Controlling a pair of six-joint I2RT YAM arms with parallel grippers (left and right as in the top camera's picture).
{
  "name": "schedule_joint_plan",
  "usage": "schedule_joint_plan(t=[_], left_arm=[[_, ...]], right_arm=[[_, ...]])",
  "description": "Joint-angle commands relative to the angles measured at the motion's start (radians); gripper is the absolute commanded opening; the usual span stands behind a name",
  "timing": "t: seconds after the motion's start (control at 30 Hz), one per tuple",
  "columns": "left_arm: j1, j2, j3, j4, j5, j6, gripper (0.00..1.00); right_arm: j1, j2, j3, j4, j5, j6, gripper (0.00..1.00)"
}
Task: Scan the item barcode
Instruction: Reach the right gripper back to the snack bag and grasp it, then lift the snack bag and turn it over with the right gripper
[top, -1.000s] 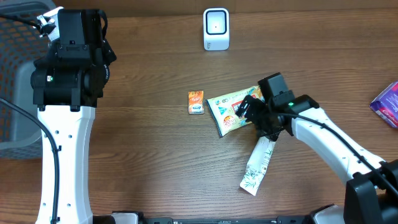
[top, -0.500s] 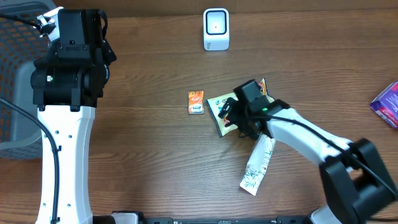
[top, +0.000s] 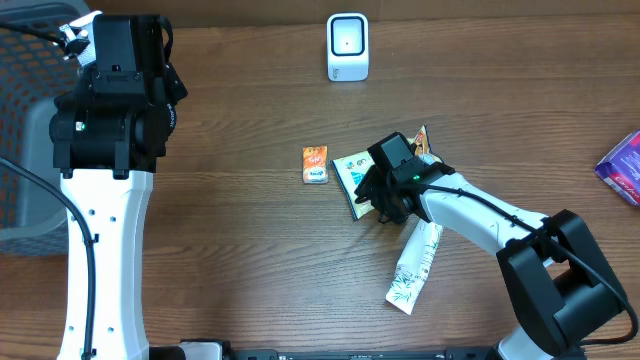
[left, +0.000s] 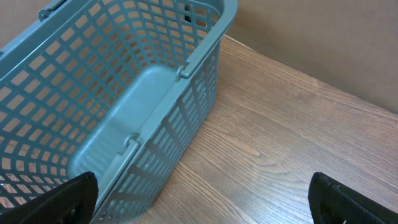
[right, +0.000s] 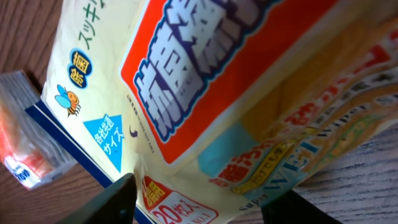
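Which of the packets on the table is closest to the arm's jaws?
The yellow wet-wipes pack with the red label: the right gripper is right over it. The orange packet, white sachet and purple pack lie farther off.

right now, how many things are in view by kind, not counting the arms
packets: 4 (small orange packet, wet wipes pack, long white sachet, purple pack)
scanner: 1
basket: 1
total: 6
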Motion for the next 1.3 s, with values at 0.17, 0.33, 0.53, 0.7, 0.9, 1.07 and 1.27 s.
schedule_joint_plan(t=[0.17,0.33,0.53,0.7,0.9,1.07,1.27], left_arm=[[0.006,0.005,0.010,0.000,-0.013,-0.006,1.00],[0.006,0.005,0.010,0.000,-0.013,-0.006,1.00],[0.006,0.005,0.010,0.000,-0.013,-0.006,1.00],[0.006,0.005,0.010,0.000,-0.013,-0.006,1.00],[0.006,0.005,0.010,0.000,-0.013,-0.006,1.00],[0.006,0.005,0.010,0.000,-0.013,-0.006,1.00],[0.006,0.005,0.010,0.000,-0.013,-0.006,1.00]], right_arm=[[0.000,0.036,0.000,0.016,0.029,0.004,0.38],[0.000,0.076,0.001,0.035,0.025,0.000,0.13],[0.000,0.067,0.024,0.045,-0.028,-0.035,0.04],[-0.003,-0.006,0.090,-0.092,-0.152,-0.032,0.04],[-0.003,-0.148,0.152,-0.143,-0.370,-0.021,0.04],[-0.003,-0.265,0.163,-0.143,-0.571,0.005,0.04],[-0.011,-0.298,0.163,-0.148,-0.903,0.190,0.04]])
